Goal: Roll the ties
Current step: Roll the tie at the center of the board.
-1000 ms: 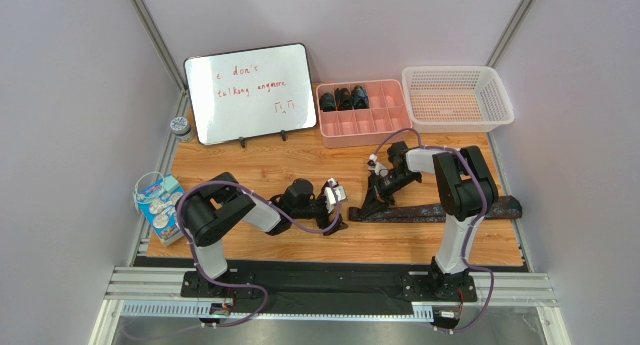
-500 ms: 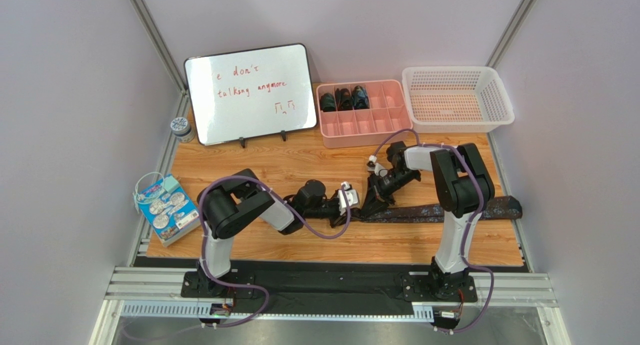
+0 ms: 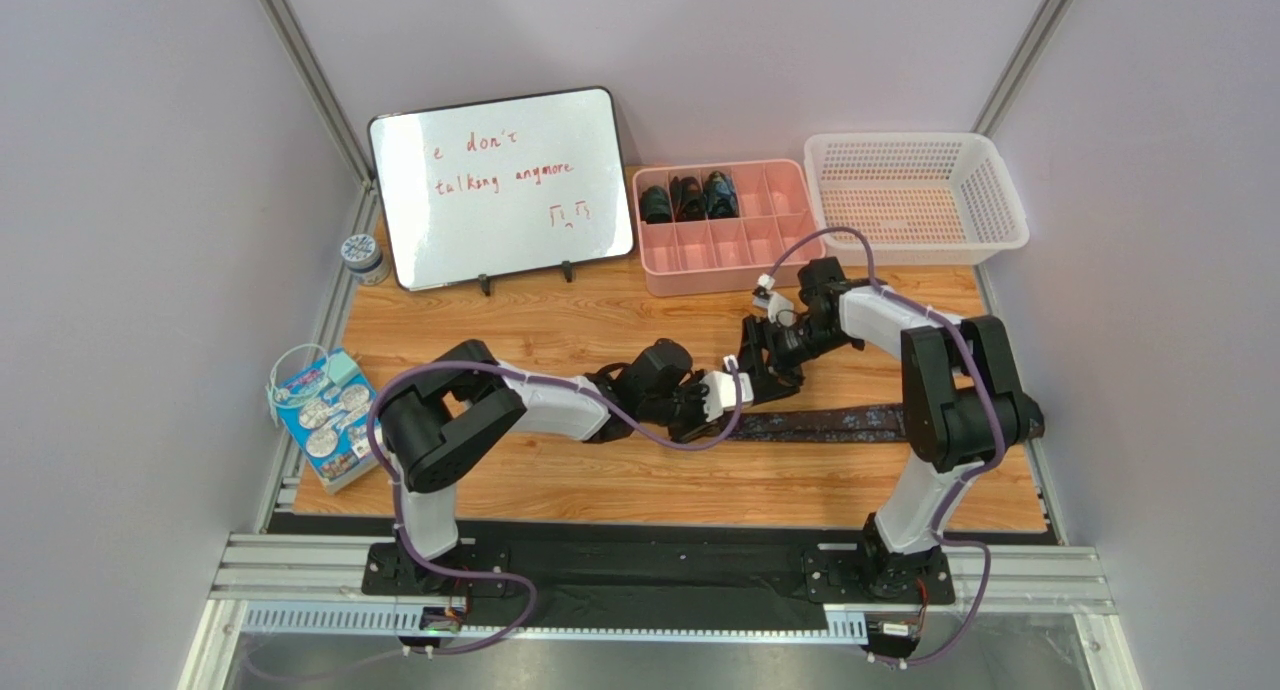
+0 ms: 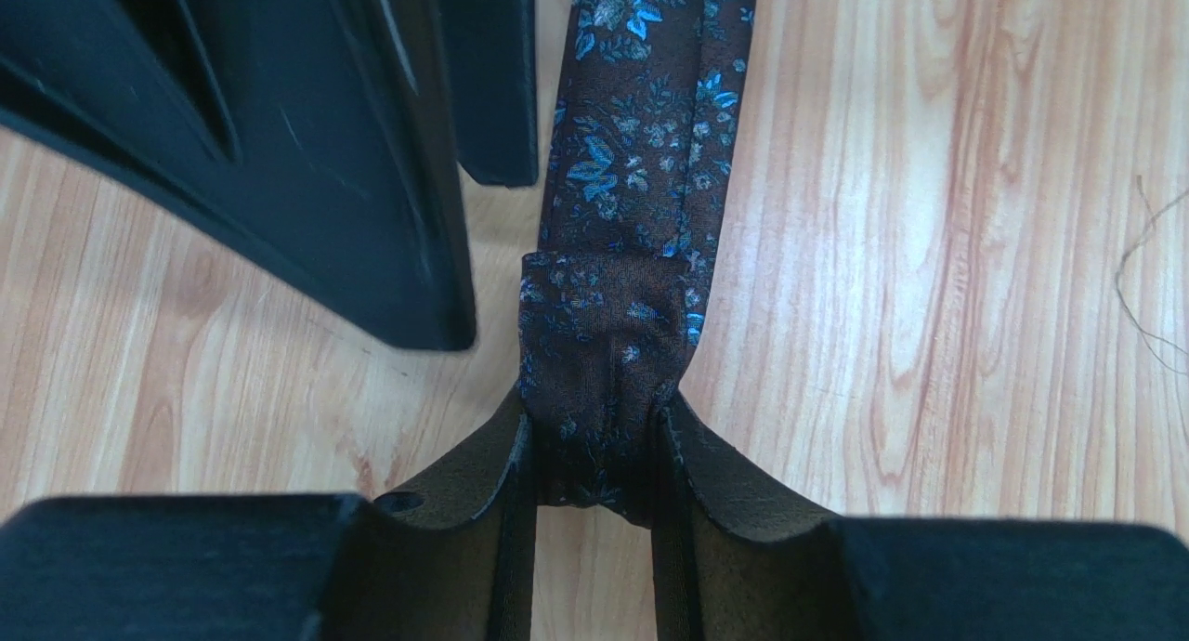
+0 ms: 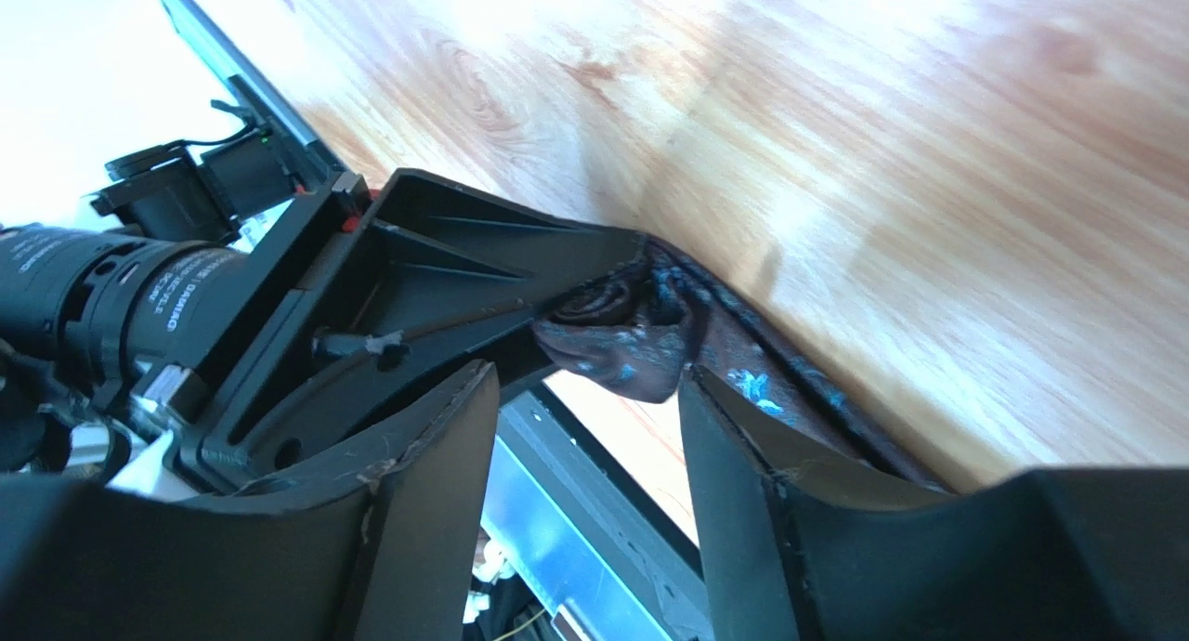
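The left claw [image 4: 597, 439], well short of the tie a second ago, is now at the middle of the table [image 3: 526, 323] and pinches the folded narrow end of the tie [image 4: 645, 181], jaws narrow on the fabric. The right claw [image 5: 586, 432], clamped a moment ago, now stands apart, its fingers near that small started fold without gripping it. The tie lies flat from the table's middle toward its right edge. It looks like a handover: the left holds the core, so rolling can begin. Three finished coils [image 3: 687, 198] wait in the pink tray [image 3: 751, 258] by the far edge.
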